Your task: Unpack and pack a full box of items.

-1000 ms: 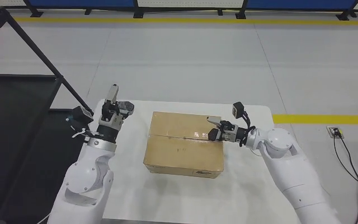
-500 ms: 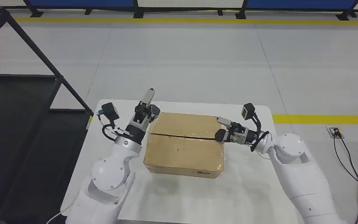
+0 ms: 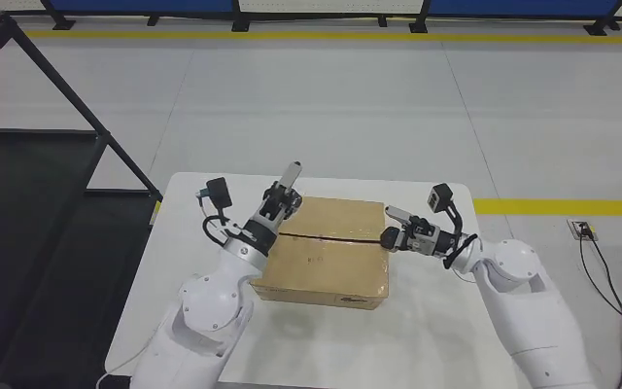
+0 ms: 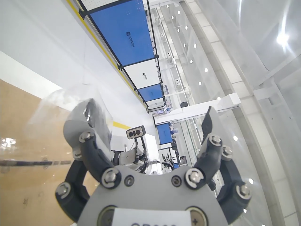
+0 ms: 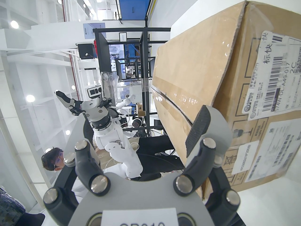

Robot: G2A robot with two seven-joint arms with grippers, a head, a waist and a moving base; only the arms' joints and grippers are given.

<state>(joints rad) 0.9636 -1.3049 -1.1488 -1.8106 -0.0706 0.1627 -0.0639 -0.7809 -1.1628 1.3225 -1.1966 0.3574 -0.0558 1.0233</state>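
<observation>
Left of centre in the top view, the left gripper (image 3: 285,193) hangs over the upper-left corner of the box (image 3: 321,261), fingers spread wide. The box sits in the middle of the table (image 3: 428,331), flaps shut. At its right edge, the right gripper (image 3: 392,226) gapes beside the seam. The box looks stiff, likely heavy, and slick with tape; take a flap edge at the seam's end.

Blurred clear film (image 4: 58,99), perhaps tape, veils one finger (image 4: 78,128) of the left hand (image 4: 148,116).
</observation>
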